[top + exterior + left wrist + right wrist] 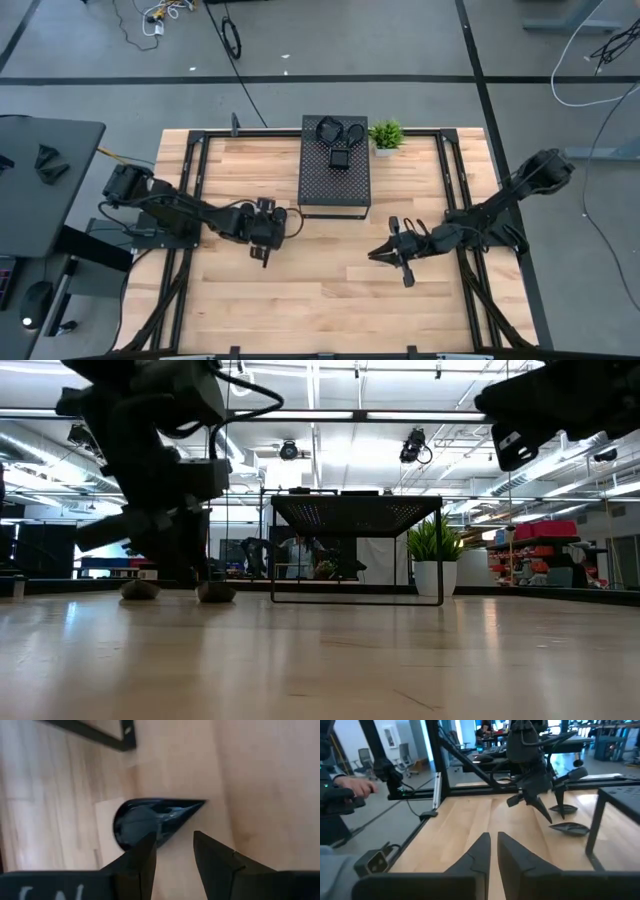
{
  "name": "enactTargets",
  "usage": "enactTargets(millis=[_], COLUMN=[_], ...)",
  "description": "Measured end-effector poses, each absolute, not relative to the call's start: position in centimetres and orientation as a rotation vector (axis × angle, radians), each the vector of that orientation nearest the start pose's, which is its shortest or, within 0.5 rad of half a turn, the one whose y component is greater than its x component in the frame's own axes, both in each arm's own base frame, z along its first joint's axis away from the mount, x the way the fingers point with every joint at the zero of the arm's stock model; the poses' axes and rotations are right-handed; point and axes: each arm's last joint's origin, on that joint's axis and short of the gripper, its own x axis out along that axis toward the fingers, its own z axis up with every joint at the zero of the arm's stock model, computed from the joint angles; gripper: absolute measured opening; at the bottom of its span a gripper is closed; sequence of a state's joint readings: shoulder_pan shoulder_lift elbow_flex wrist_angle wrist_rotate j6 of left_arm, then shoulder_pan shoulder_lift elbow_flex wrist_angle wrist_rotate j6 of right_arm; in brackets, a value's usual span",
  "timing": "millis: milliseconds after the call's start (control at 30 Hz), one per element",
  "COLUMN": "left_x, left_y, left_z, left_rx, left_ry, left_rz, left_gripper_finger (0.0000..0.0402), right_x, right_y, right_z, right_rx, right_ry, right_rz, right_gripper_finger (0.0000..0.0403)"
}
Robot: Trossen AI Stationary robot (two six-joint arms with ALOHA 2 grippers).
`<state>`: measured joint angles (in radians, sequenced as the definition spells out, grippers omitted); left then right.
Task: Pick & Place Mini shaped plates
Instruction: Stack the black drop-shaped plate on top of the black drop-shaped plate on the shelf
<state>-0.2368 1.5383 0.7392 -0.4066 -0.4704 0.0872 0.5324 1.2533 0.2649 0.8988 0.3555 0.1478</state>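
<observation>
A glossy black teardrop plate (145, 820) lies flat on the wooden table just ahead of my left gripper (174, 840), which is open and tilted down over it, left of the black perforated box (335, 175). The right wrist view shows two such plates (568, 827) (563, 810) on the table by the left gripper's fingers (542, 812). More mini shaped plates (328, 128) (340, 160) sit on the box's top. My right gripper (493, 840) is level at mid-table on the right (375, 254), shut, pointing at the left arm, with nothing between its fingers. My left gripper stands open close over the teardrop plate's rounded end (131, 822), slanting down from the table's left. One finger (142, 855) overlaps the plate's rim in the wrist view, and I cannot tell whether it touches it.
A small green potted plant (386, 135) stands beside the box at the far edge. A black frame (190, 170) runs along the table's sides. A person's hand (357, 785) shows beyond the table's near edge. Bare wood (320, 300) lies toward the near edge.
</observation>
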Motion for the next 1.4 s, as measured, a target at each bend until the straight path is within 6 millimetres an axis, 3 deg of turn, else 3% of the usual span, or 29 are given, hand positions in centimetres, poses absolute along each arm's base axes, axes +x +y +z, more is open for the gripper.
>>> enactTargets(millis=[133,333,800,967,1133,1400], left_x=[25.5,25.4,25.5,25.6,26.2,28.6], left_y=[-3.6,-3.0,-3.1,-3.2,-4.8,-9.8], left_z=[14.2,13.3,13.3,13.3,14.1,18.1], left_rx=[0.489,0.517,0.501,0.477,0.405,0.263], left_ry=[1.147,1.121,1.095,1.086,1.033,0.751], left_rz=[0.181,0.078,0.039,0.035,-0.017,-0.186], left_gripper_finger=[0.0135,0.0113,0.0014,0.0006,0.0004,0.0002], right_x=[19.4,19.5,19.5,19.5,19.5,20.1], right_y=[9.7,9.6,9.6,9.6,9.7,10.6], right_z=[17.5,17.5,17.5,17.5,17.5,18.3], right_rx=[0.105,0.107,0.102,0.102,0.101,0.080], right_ry=[0.089,0.089,0.088,0.088,0.090,0.109], right_rz=[0.150,0.146,0.148,0.147,0.159,0.362], right_gripper_finger=[0.0038,0.0038,0.0038,0.0038,0.0038,0.0038])
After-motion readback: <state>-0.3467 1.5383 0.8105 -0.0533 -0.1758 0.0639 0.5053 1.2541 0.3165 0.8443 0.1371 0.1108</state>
